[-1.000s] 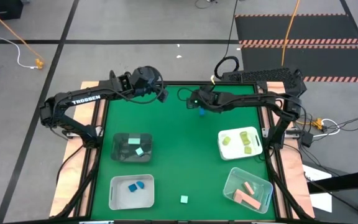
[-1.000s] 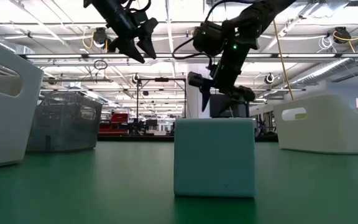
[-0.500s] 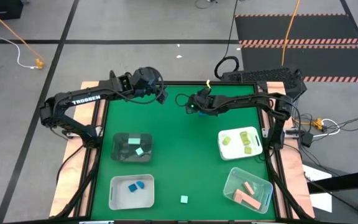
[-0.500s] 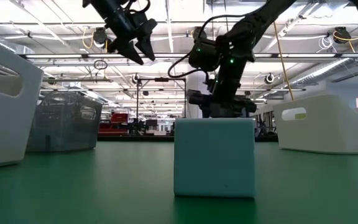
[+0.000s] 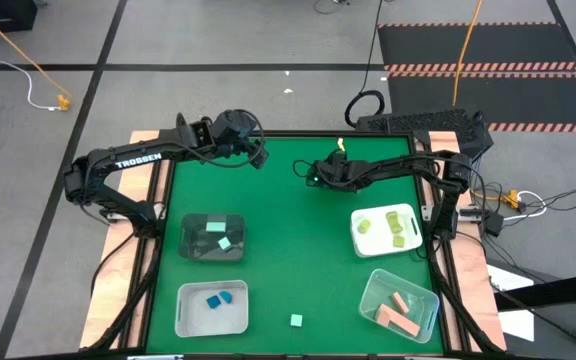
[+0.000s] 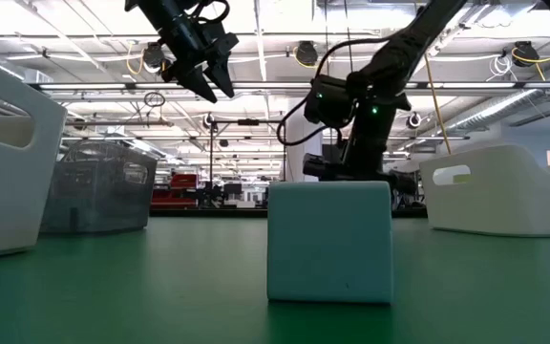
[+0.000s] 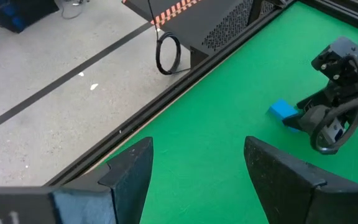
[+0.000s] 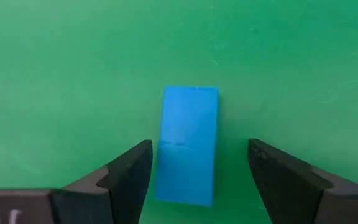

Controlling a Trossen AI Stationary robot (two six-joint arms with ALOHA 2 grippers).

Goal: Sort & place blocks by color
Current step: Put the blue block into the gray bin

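A mint block (image 5: 296, 320) (image 6: 329, 241) sits near the table's (image 5: 288, 230) front edge, unmoved. Beyond it, toward the far edge, the right gripper (image 5: 315, 176) (image 8: 194, 180) has come down over a blue block (image 8: 187, 144) (image 7: 283, 111), fingers (image 8: 129, 174) spread wider than before, straddling it without touching. The left gripper (image 5: 259, 155) (image 7: 197, 171) still hovers left of it, fingers apart, empty.

2 dark arms, white TROSSEN lettering on left arm (image 5: 138, 160), black cables, green indicator light.
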